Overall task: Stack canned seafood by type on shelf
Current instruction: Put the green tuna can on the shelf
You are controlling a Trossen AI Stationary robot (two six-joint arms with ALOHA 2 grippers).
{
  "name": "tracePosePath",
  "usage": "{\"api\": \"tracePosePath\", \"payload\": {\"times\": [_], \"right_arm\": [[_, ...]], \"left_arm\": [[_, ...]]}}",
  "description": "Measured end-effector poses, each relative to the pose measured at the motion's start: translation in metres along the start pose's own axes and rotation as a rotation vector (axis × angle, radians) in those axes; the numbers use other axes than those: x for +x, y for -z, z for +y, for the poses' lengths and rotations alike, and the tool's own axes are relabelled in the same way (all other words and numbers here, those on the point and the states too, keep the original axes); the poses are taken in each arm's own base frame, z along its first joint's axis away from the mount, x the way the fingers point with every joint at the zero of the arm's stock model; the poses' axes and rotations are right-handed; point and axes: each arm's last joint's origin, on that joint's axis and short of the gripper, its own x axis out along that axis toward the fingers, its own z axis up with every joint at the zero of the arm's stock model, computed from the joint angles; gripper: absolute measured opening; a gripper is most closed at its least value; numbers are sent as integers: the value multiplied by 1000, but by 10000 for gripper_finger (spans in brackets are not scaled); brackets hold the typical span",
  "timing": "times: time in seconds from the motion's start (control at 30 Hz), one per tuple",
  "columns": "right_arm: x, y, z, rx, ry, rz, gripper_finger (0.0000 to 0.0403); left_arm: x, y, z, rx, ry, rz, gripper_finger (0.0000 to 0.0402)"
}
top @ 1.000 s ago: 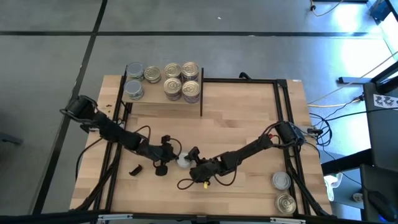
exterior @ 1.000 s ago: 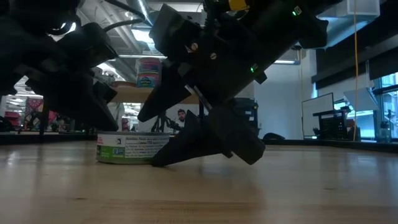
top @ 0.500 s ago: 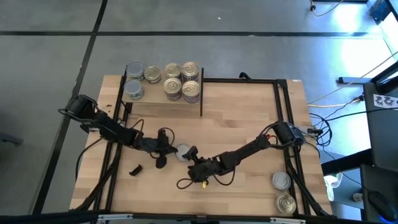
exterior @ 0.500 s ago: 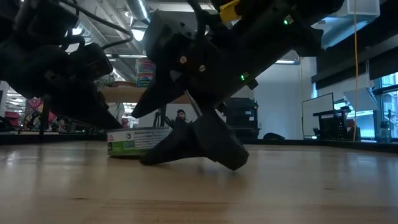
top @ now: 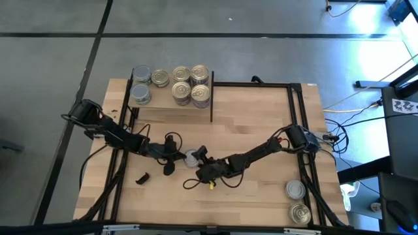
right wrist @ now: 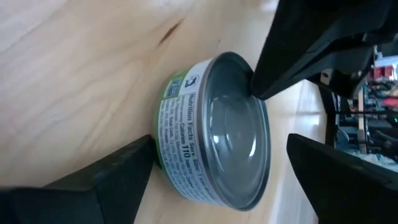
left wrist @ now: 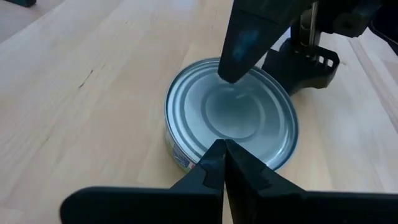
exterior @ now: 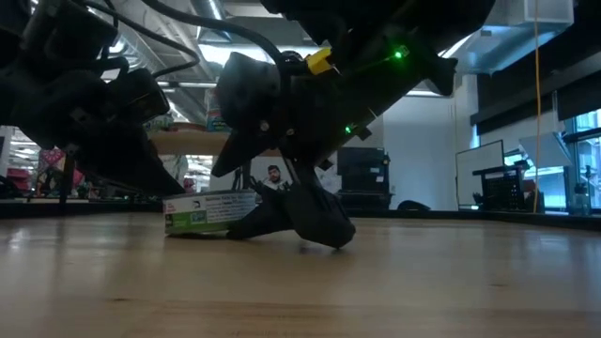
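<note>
The right gripper [top: 195, 155] is held wide open low over the table [top: 255, 117], with one finger [right wrist: 106, 177] on each side of a flat silver-topped tin [top: 191, 158], and the tin is not yet squeezed. The left gripper [top: 175, 155] is pressed tight shut with nothing inside it, and its tip [left wrist: 219, 163] is set against the tin's rim from the 9 o'clock side. Out at 12 o'clock more tins [top: 191, 85] are stacked on the shelf [top: 171, 108], and two other tins [top: 296, 190] are left by the table's edge near 4 o'clock.
</note>
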Motion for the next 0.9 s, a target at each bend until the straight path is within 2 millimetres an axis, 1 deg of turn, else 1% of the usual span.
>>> {"api": "tracePosePath", "payload": {"times": [0.13, 0.27, 0.37, 0.43, 0.5, 0.6, 0.7, 0.83, 0.87, 0.9], "right_arm": [[4, 2, 1, -55, -12, -8, 366], [14, 6, 7, -127, -12, 7, 366], [17, 8, 7, -140, -9, 10, 364], [17, 9, 6, -138, -11, 11, 354], [19, 10, 5, -136, -8, 17, 334], [20, 12, 4, -135, -16, 24, 290], [20, 13, 4, -96, -18, 24, 233], [20, 14, 4, -60, 5, 46, 148], [19, 13, 4, -54, 9, 49, 136], [19, 13, 5, -49, 6, 49, 136]], "left_arm": [[0, 0, 0, 0, 1, 1, 3], [0, 0, 0, 0, 2, 0, 3], [0, 0, 0, 0, 2, 0, 3], [0, 0, 0, 0, 1, -1, 3], [0, 0, 0, 0, 1, -1, 3], [0, 0, 0, 0, -1, -2, 3], [0, 0, 0, 1, 2, 0, 3], [0, -1, 0, -8, -9, -17, 3], [0, -1, 0, -13, -11, -21, 3], [0, -2, 0, -17, -9, -25, 3]]}}
